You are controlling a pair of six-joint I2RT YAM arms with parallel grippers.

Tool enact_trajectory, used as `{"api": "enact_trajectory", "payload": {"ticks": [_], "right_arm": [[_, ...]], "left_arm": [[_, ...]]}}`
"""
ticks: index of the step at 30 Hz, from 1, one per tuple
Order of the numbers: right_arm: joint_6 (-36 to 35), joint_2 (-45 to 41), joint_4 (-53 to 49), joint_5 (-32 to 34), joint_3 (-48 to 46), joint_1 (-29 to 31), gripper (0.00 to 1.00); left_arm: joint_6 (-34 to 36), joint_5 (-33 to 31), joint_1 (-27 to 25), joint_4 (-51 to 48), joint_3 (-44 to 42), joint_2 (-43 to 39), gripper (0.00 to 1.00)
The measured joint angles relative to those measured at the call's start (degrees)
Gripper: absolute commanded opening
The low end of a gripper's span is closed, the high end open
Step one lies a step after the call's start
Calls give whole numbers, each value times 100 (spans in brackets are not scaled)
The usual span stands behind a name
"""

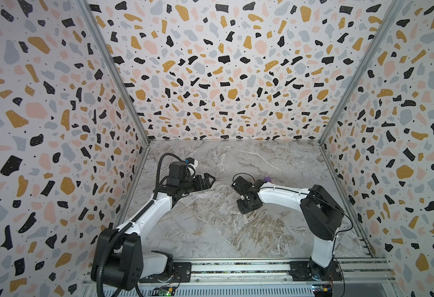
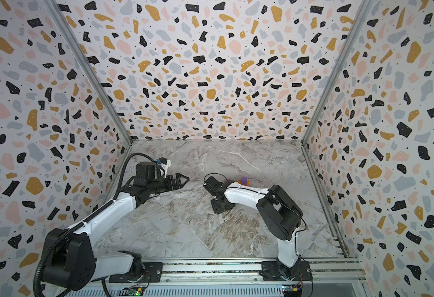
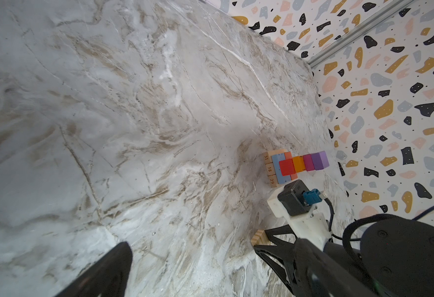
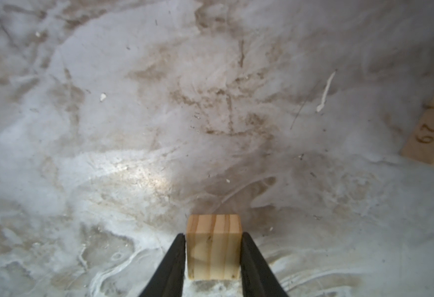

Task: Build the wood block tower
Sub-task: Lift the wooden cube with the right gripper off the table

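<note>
Right pincer [image 4: 213, 235] clamped on 1 tan cube [image 4: 213, 257] between its tips, tower [image 3: 295, 165] nearby, apart.

Both top views, mid-frame: tower [image 2: 244, 180] mostly hidden behind right arm [image 2: 245, 196]. Right wrist view: base bar [image 4: 432, 128] cropped at right edge.
</note>
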Motion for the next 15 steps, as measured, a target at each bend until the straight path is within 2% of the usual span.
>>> {"api": "enact_trajectory", "payload": {"ticks": [15], "right_arm": [[15,-7,-101,48,72,-7,23]], "left_arm": [[0,0,0,-2,0,0,100]]}}
